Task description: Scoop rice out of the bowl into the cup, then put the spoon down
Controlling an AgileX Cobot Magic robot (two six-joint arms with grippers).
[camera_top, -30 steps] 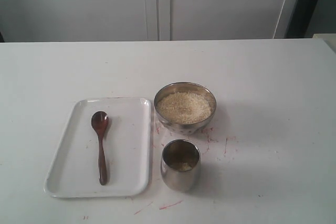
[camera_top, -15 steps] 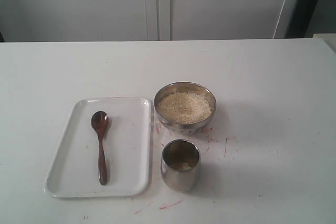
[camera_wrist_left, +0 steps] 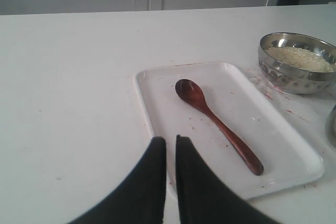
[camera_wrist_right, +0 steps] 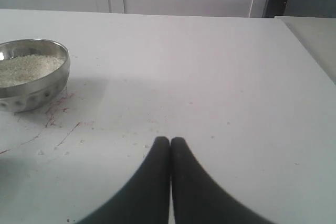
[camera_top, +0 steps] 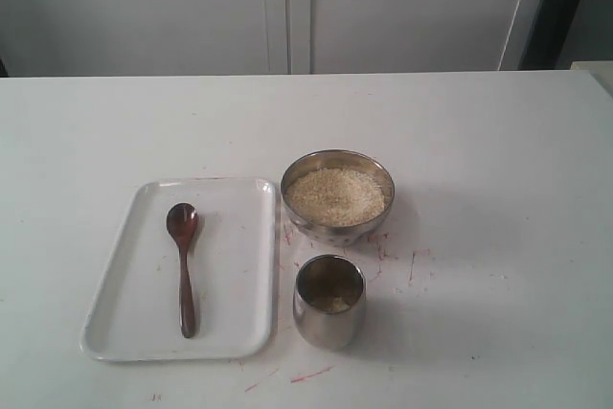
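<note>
- Left gripper [camera_wrist_left: 169, 140]: fingers nearly together with only a thin slit between them, holding nothing. It shows over the tray's long edge, the one farthest from the bowl.
- Tray [camera_top: 235, 275]: white, just left of the bowl, in the same spot as a second ago.
- Spoon [camera_top: 184, 275]: lies flat on the tray, well left of the bowl, unmoved.
- Bowl [camera_top: 337, 229]: on the table [camera_top: 498, 237], filled with rice [camera_top: 337, 195]. No change.
- Cup [camera_top: 329, 325]: upright just in front of the bowl and not touching it, with a little rice at its bottom, as before.
- Right gripper [camera_wrist_right: 170, 140]: fingers pressed together, empty, over bare table well right of the bowl.
</note>
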